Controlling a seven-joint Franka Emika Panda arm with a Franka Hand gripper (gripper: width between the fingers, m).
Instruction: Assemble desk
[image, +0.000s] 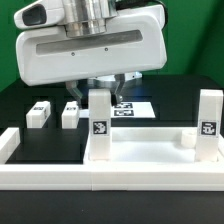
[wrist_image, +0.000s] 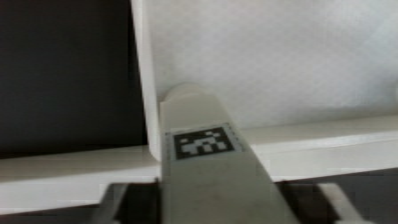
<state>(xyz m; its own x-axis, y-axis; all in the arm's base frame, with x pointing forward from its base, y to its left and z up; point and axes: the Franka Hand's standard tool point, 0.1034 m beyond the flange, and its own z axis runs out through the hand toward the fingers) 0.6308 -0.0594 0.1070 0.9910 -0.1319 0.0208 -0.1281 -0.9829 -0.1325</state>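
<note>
Two legs up, two left.
You have two short white square-section plastic legs (image: 100, 128) standing at corners of the white rimmed plastic tabletop panel (image: 150, 151). Two loose legs (image: 38, 114) lie toward the black table (image: 175, 106)'s far edge. The gripper (image: 104, 92) straddles one upright leg; you cannot tell whether it clamps.

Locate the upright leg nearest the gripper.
In the exterior view, the leg stands at the tabletop's left corner, below the gripper, right of a loose leg.

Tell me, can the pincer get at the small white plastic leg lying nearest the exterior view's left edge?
Probably yes: that small white plastic leg lies in the open on the black table, nothing above it; the pincer hangs nearby.
</note>
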